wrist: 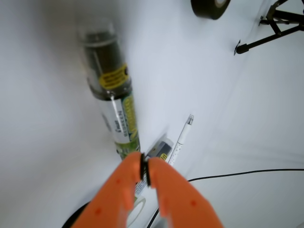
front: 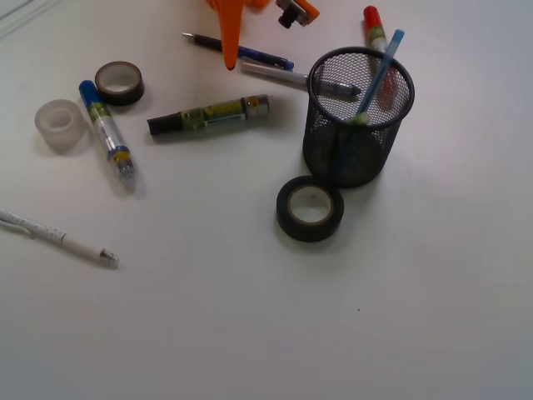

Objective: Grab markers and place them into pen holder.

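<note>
The black-capped marker lies flat at mid-table, left of the black mesh pen holder. My orange gripper hangs shut just behind it, its tips touching with nothing between them. In the wrist view that marker stretches away ahead of the closed gripper. The blue-capped marker lies far left. The red-capped marker shows past the holder's far rim; I cannot tell whether it is inside. A thin light-blue stick leans in the holder.
A black tape roll sits just in front of the holder. A dark roll and a clear roll are at the left. A blue pen and a silver pen lie behind the marker; a white pen lies front left.
</note>
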`<state>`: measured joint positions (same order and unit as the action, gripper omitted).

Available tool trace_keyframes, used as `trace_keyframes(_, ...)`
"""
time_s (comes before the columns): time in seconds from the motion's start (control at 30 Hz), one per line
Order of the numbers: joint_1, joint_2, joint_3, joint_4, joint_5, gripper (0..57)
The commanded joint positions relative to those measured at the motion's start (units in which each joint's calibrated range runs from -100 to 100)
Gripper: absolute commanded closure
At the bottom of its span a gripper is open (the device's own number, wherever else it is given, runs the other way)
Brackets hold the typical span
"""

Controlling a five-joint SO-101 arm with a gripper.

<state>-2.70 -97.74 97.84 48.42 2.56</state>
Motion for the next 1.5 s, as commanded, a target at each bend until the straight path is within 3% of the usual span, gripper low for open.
trace_keyframes(0.0, 4.01, -1.16, -5.27, 8.71, -0.44, 27.3)
trace_keyframes(0.33, 4.31, -0.82, -7.45, 9.06, -0.98, 26.9)
trace_keyframes(0.53, 4.53, 2.24, -26.38, 16.49, -1.9, 26.9)
trace_keyframes(0.73, 5.58, 25.95, -38.97, 13.96, -2.0, 27.2)
trace_keyframes(1.07, 14.7, 68.37, -59.35, 11.59, -11.82, 27.3)
trace_keyframes(1.47, 17.99, 107.64, -101.01, 29.35, -20.32, 27.4)
